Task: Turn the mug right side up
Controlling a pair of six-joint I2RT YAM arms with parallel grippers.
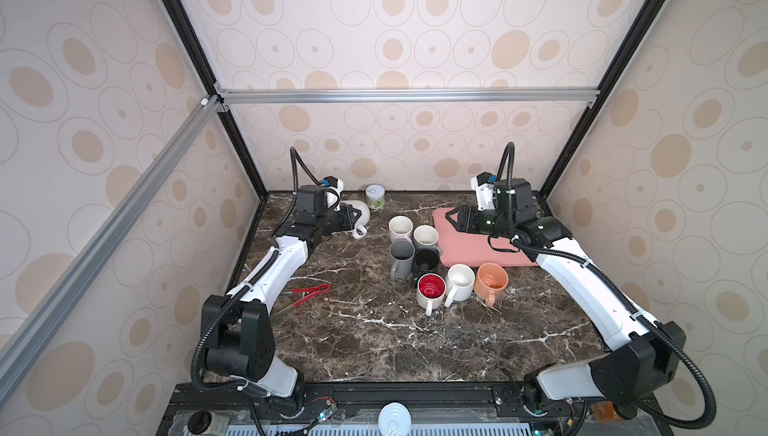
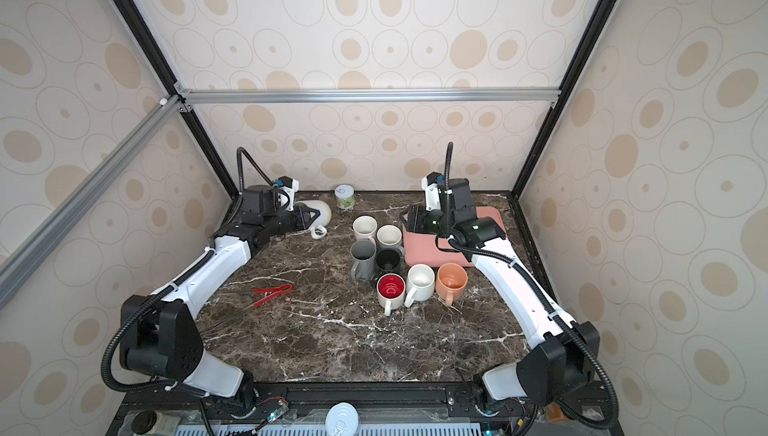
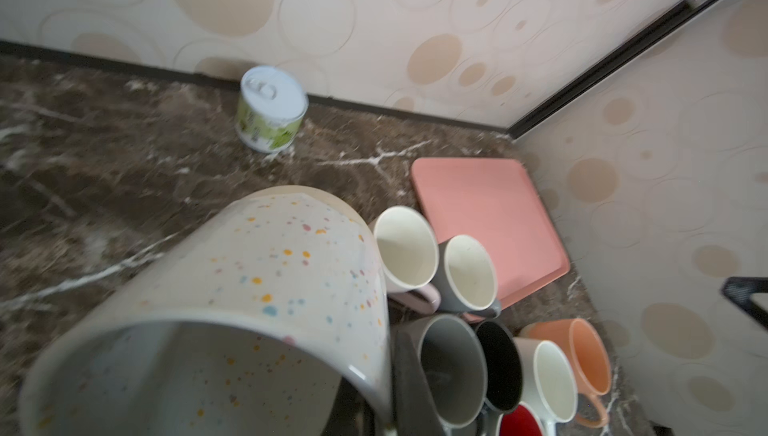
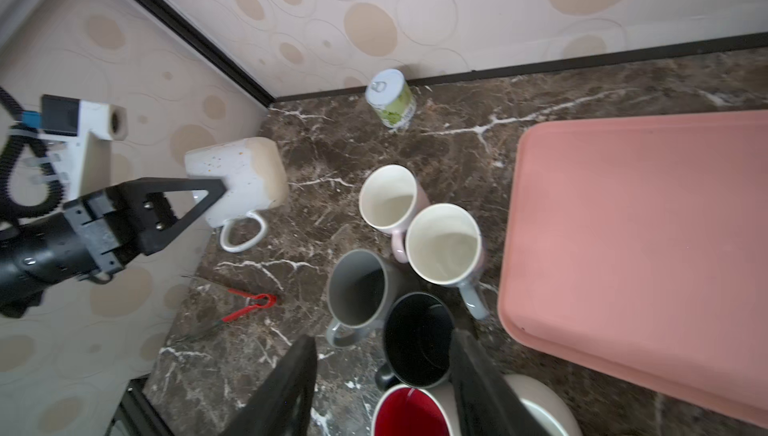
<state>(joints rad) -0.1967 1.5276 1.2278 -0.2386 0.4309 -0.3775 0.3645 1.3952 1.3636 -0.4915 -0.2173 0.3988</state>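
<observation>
The speckled mug (image 1: 360,210) is held on its side, just left of the can (image 1: 375,196), with the left gripper (image 1: 352,216) clamped on its rim. The right gripper (image 4: 382,336) is seen apart and empty, right of the can.

Eight mugs are in sight: one speckled white mug (image 1: 360,210) at the upper left of the cluster, then a pink mug (image 1: 400,228), a cream-lined mug (image 1: 425,238), a tall grey mug (image 1: 401,259), a black mug (image 1: 427,261), a red-lined mug (image 1: 431,290), a white mug (image 1: 460,282) and an orange mug (image 1: 492,282). There is one can (image 1: 375,197), one pink tray (image 1: 465,252) and one pair of red tongs (image 1: 309,293). Two claws show, the left claw (image 1: 355,217) and the right claw (image 1: 451,219).
</observation>
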